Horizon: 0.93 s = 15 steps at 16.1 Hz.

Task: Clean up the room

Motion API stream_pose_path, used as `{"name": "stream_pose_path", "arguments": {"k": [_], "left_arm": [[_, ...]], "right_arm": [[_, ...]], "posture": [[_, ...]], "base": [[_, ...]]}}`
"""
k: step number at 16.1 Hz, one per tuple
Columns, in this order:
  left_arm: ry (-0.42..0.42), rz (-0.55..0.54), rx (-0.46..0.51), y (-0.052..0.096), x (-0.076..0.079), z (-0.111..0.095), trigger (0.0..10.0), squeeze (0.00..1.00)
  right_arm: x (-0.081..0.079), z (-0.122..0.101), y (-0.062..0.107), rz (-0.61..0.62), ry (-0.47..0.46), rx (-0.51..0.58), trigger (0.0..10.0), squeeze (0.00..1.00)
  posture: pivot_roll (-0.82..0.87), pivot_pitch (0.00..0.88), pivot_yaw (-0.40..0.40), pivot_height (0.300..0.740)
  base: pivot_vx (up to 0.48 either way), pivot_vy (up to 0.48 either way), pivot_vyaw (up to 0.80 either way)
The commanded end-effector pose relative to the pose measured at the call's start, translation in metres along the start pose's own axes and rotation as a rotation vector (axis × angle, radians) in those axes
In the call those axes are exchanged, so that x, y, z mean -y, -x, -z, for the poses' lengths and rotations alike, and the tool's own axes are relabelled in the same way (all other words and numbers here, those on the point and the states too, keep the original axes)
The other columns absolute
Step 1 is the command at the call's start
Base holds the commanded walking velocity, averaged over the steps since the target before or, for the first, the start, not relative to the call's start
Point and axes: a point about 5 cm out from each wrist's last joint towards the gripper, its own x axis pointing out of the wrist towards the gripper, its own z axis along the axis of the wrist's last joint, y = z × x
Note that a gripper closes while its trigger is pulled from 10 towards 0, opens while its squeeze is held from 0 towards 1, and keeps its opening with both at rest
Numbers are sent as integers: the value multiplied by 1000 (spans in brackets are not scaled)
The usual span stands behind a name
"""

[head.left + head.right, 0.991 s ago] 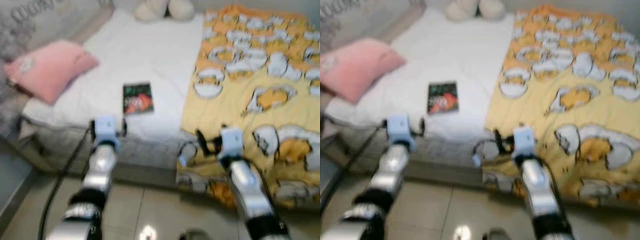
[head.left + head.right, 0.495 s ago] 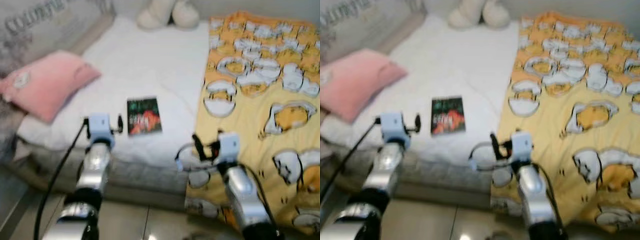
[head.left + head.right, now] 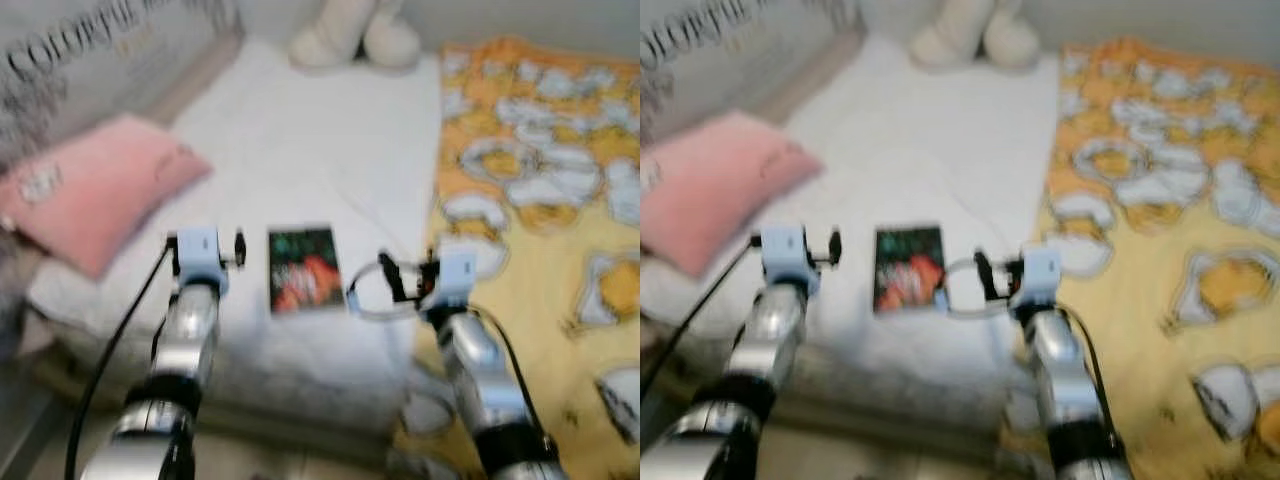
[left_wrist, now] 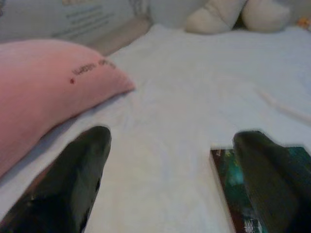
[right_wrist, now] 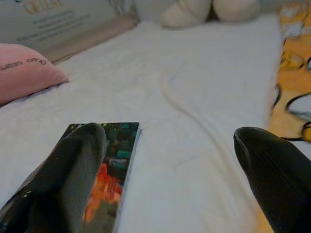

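One book [image 3: 304, 270] lies flat on the white sheet near the bed [image 3: 300, 130]'s front edge; your head views have closed in on it since a second ago, so pickup looks near. Left gripper [image 4: 170, 179] and right gripper [image 5: 170, 179] flank it, both spread wide and empty. No containers are in view.

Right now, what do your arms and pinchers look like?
Two shiny silver arms with black bands. Each wrist has a pale blue-white block. A black cable runs along the left arm, and a looped one by the right gripper. The left gripper has long, rounded black fingers.
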Motion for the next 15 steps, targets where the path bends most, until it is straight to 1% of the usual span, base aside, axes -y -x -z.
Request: {"name": "stream_pose_path", "arguments": {"k": [1,2,3,4,5,6,7,8,10,11,13,14,15], "left_arm": [[86,95,-94,-8,17,0,10000,0],[146,177,-148,-11,25,-1,10000,0],[220,181,-177,-15,23,-3,10000,0],[429,149,-290,-17,18,3,10000,0],[477,131,-326,-17,16,6,10000,0],[508,108,-356,-17,13,8,10000,0],[532,144,-371,-18,20,6,10000,0],[533,157,-372,-19,23,4,10000,0],[577,176,-378,-21,25,0,10000,0],[591,179,-379,-21,25,0,10000,0],[550,199,-339,-24,25,-6,10000,0],[539,201,-333,-24,24,-7,10000,0],[505,201,-315,-26,19,-11,10000,0]], "right_arm": [[9,-2,-4,44,-66,-28,10000,0],[8,1,-8,60,-122,-60,10000,0],[8,5,-11,76,-194,-93,10000,0],[9,14,-14,93,-328,-161,10000,0],[10,18,-14,98,-365,-186,10000,0],[11,27,-13,96,-367,-237,10000,0],[9,32,-14,100,-442,-270,10000,0],[9,34,-14,101,-461,-278,10000,0],[12,37,-14,125,-478,-280,10000,0],[13,32,-19,128,-464,-251,10000,0],[16,12,-28,110,-375,-153,10000,0],[16,8,-29,102,-367,-140,10000,0],[18,-3,-35,88,-343,-108,10000,0]], "posture": [[-169,0,16,740],[-168,5,15,740],[-168,33,19,740],[-172,58,20,740],[-182,75,19,740],[-203,132,15,740],[-211,159,12,740],[-217,182,13,740],[-219,254,14,740],[-218,285,15,740],[-222,316,14,740],[-227,329,6,740],[-228,349,4,740]], "base": [[0,0,0],[0,0,0],[0,0,0],[0,0,0],[0,0,0],[0,0,0],[0,0,0],[0,0,0],[0,0,0],[0,0,0],[0,0,0],[0,0,0],[0,0,0]]}}
